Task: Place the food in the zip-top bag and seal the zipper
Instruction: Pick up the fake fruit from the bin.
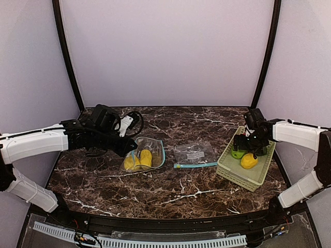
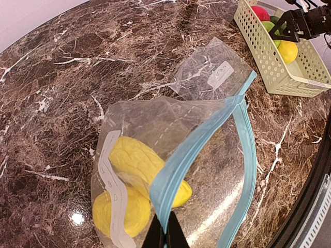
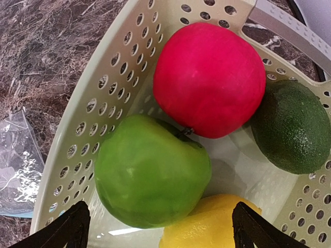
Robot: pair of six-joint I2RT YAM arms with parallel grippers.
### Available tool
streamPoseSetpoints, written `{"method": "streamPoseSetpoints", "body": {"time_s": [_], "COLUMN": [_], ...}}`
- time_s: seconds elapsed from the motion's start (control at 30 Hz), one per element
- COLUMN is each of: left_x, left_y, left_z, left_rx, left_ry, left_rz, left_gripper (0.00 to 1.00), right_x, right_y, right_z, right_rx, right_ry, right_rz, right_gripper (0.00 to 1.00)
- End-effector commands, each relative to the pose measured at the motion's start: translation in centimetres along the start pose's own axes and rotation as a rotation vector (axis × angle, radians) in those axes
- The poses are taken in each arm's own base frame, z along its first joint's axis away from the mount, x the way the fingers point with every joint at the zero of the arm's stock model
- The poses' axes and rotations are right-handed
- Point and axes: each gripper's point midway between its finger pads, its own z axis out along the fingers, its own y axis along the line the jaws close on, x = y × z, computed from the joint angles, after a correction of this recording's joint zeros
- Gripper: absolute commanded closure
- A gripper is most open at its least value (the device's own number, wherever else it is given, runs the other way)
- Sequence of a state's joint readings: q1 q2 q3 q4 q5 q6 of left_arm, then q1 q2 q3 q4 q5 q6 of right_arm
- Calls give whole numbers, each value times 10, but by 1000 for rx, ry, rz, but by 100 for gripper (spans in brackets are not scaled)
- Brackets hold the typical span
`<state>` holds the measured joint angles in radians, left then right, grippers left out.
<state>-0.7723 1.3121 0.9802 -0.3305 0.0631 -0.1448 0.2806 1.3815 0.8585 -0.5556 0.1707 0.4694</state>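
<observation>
The light green apple [image 3: 152, 173] is, by my reading, your next pick: it lies in the pale basket [image 3: 111, 77] at the right of the surface [image 1: 155, 191]. The right jaws stand wide apart on either side of it, holding nothing.

Come straight down so the jaws straddle its widest part. It looks smooth and round, so a high pinch will likely squirt it out.

Mind the crowding. The apple touches the red ball [image 3: 209, 77] behind it and the yellow piece [image 3: 207, 225] in front, and the basket wall is close on one side. Pick the finger line with the most free room, and lift vertically before you swing left.

The dark green piece [image 3: 295, 126], duller and pebbled, sits against the far wall beside the red ball.

Over on the left, the zip-top bag [image 2: 155, 129] lies on the surface with two yellow pieces [image 2: 137, 163] already inside. The left jaws are closed together on its blue zipper [image 2: 196, 144], lifting one lip while the other track trails along the surface.

The mouth gapes only modestly, so aim the drop low and into that gap, not onto the plastic.

A second, flat bag [image 1: 195, 153] lies between the held bag and the basket, so carry the apple over it, not through it.
</observation>
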Motion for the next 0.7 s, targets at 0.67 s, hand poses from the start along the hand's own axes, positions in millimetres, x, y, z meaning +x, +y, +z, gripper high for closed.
{"method": "streamPoseSetpoints", "body": {"time_s": [0.67], "left_x": [1], "left_y": [-1], "left_z": [-4], "left_rx": [9], "left_ry": [-8], "left_rz": [-1], "left_gripper": [99], "right_x": [-17], "right_y": [-19], "right_z": [26], "right_rx": [44], "right_ry": [10], "right_rz": [46], "right_gripper": [8]}}
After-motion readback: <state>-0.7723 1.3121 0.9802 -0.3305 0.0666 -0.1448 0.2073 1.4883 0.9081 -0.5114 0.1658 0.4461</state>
